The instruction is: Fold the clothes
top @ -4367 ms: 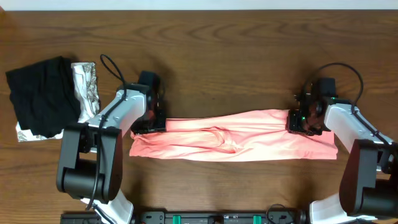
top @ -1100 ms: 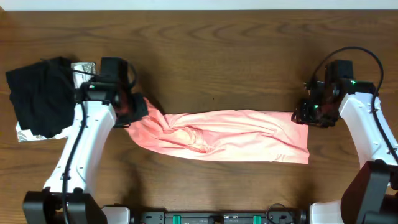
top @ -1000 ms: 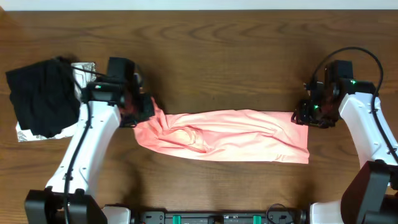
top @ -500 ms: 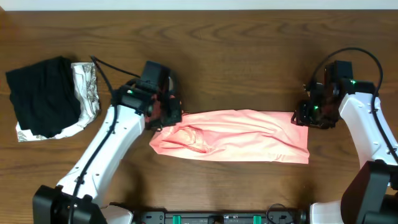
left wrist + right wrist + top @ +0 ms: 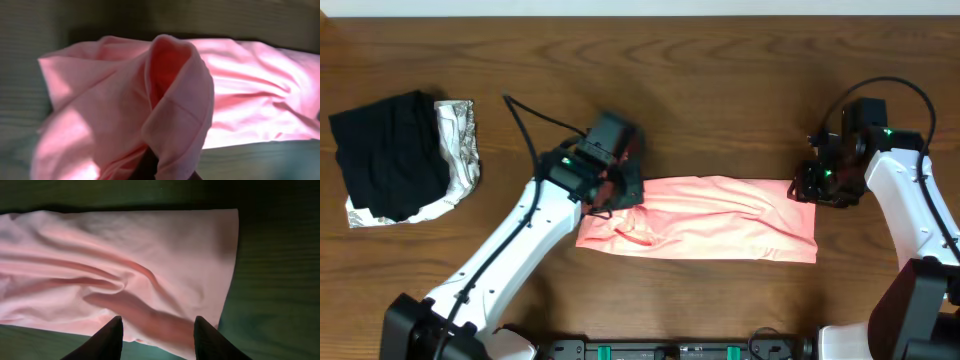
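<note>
**One end of the pink T-shirt [image 5: 720, 220] pinched in the left gripper [image 5: 618, 192]**

The shirt lay as a long band across the middle of the table [image 5: 700, 80]. Its bunched left end was clamped in the closed jaws. The right gripper [image 5: 808, 190] hovered at the far right corner, jaws apart, holding nothing.

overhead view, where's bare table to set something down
Bare wood: the far strip of table beyond the pink T-shirt, and between the silvery cloth and the left arm. Crowded: around the black garment and at both shirt ends.
</note>
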{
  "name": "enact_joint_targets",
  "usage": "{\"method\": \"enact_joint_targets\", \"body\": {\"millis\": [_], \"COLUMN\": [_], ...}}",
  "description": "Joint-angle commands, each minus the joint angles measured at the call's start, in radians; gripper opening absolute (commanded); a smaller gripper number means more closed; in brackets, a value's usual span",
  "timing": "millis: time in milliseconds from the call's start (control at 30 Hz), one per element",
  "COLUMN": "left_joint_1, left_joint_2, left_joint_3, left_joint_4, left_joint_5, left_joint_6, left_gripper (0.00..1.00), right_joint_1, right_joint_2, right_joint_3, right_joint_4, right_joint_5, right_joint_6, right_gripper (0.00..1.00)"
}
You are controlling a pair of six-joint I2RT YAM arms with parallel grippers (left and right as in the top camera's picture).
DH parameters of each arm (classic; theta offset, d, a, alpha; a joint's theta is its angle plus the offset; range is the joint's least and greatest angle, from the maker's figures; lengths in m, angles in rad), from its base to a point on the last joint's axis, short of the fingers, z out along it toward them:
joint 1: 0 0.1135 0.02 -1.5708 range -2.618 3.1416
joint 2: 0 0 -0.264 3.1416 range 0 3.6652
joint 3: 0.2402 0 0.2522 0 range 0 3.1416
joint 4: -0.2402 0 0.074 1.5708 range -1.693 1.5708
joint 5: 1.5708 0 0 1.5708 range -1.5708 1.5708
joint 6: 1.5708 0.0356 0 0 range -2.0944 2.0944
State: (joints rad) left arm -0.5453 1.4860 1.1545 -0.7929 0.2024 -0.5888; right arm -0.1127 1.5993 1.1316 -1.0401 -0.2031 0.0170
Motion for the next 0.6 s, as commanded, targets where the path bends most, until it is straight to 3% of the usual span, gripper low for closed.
{"method": "enact_joint_targets", "body": {"millis": [0, 333, 533, 567], "left_joint_1": [-0.035, -0.1, -0.102, -0.102], "left_joint_2": [0.018, 0.045, 0.06, 0.06], "left_joint_3": [0.014, 0.014, 0.014, 0.014], "left_joint_4": [0.018, 0.061, 0.098, 0.109], "left_joint_5": [-0.012, -0.013, -0.003, 0.002], "left_joint_6": [-0.055, -0.09, -0.09, -0.09], "left_gripper": [0.06, 0.06, 0.41, 0.42], "right_joint_1": [-0.008, -0.008, -0.008, -0.008], "right_joint_2": [-0.018, -0.018, -0.018, -0.018], "right_joint_3": [0.019, 0.019, 0.019, 0.019], "right_joint_4": [-0.003, -0.005, -0.007, -0.007], "right_joint_5": [-0.012, -0.015, -0.015, -0.015], "right_joint_6": [-0.014, -0.014, -0.014, -0.014], "right_gripper": [0.45, 0.45, 0.45, 0.45]}}
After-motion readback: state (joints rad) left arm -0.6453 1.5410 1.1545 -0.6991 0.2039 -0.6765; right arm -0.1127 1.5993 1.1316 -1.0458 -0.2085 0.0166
